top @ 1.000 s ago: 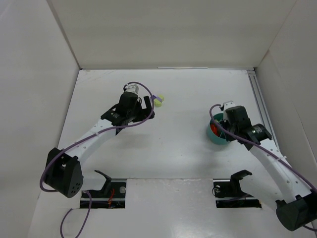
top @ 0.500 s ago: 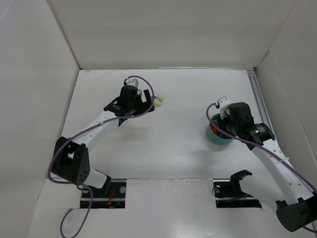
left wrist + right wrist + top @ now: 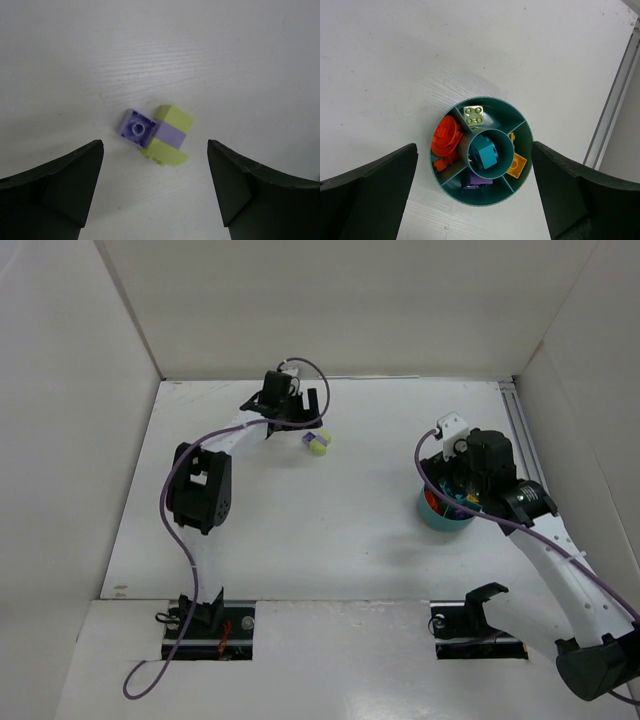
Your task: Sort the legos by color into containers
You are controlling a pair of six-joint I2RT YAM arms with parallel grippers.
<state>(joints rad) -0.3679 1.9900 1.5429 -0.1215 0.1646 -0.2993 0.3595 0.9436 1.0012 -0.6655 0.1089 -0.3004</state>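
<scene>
Beneath both claws lies the matte white table (image 3: 330, 540). Right claw (image 3: 473, 147), jaws spread wide and empty, hangs straight over the round, glossy teal bowl (image 3: 502, 115). Orange-red rounded piece (image 3: 447, 137) sits toward its left finger, yellow brick (image 3: 516, 165) toward its right, plus a pale green four-stud square (image 3: 474, 115), a purple brick (image 3: 477, 179) and a teal block (image 3: 484, 151) in the centre cup. Left claw (image 3: 155, 145) is wide too, gripping nothing. Directly below, between its fingers, a purple single-stud square (image 3: 138, 128) touches a pale green curved-edge piece (image 3: 175, 117) on the table.
</scene>
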